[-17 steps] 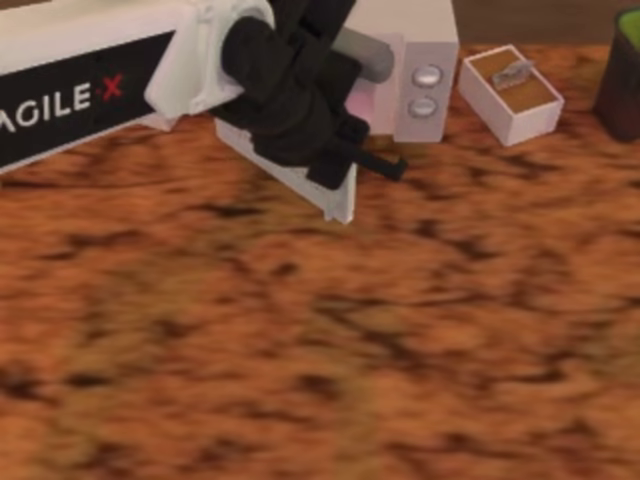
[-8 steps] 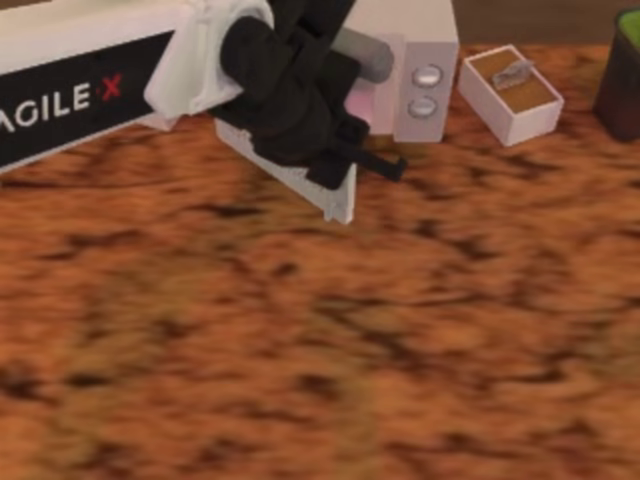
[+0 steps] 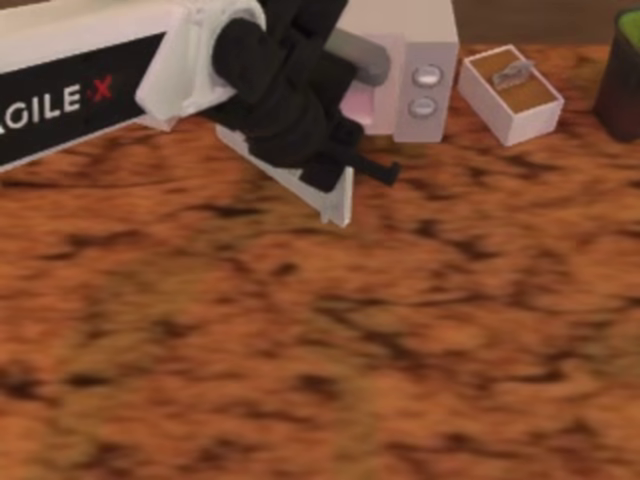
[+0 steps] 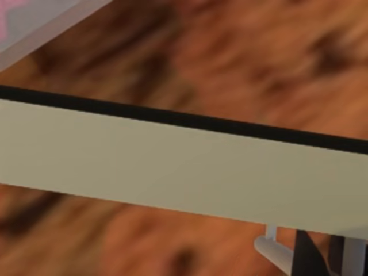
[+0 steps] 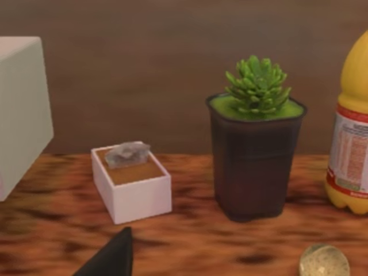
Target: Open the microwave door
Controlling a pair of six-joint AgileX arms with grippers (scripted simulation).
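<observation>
My left tool (image 3: 372, 170) sits at the free edge of the microwave door (image 3: 300, 185), which stands swung well out from the microwave (image 3: 415, 60) at the back of the tabletop (image 3: 320, 340), just right of centre, its pale pink cavity showing. Whether the tool is clenched on the slim handle or merely beside it I cannot tell; my own wrist hides the fingertips from above, and the left wrist view shows mostly the door's broad off-white face with a dark strip along one edge. I judge the door a stiff, light panel swinging on a hinge, best held by the handle at its free edge and drawn along its arc. My arm reads "AGILE X". Of the right tool only a dark finger is in view; its wrist camera faces a small white box (image 5: 131, 184), a potted succulent (image 5: 255, 155) and a yellow bottle (image 5: 349, 132) whose label is too small to read.
</observation>
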